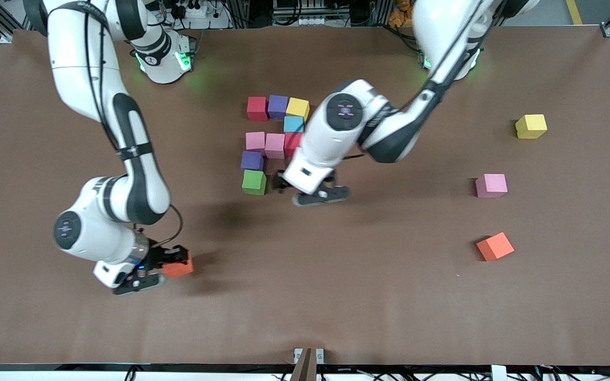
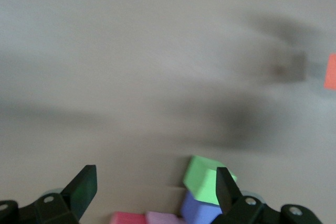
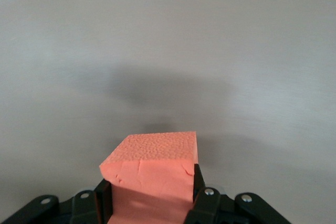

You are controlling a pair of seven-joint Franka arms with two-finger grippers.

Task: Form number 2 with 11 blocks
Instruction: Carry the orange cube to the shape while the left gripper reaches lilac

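Several blocks sit packed together mid-table: red (image 1: 257,108), purple (image 1: 278,106), yellow (image 1: 297,108), light blue (image 1: 294,124), two pink (image 1: 255,141), red (image 1: 292,143), purple (image 1: 252,160) and green (image 1: 254,182). My left gripper (image 1: 285,185) is open and empty, high above the table beside the green block (image 2: 205,179); its wrist view (image 2: 156,182) also shows the purple block (image 2: 199,208). My right gripper (image 1: 170,260) is shut on an orange block (image 1: 179,267), well above the table toward the right arm's end. The wrist view shows this block (image 3: 152,171) between the fingers (image 3: 150,187).
Three loose blocks lie toward the left arm's end: yellow (image 1: 531,126), pink (image 1: 491,186) and orange (image 1: 495,246). The brown table (image 1: 368,296) is bare between the cluster and these blocks and along the edge nearest the front camera.
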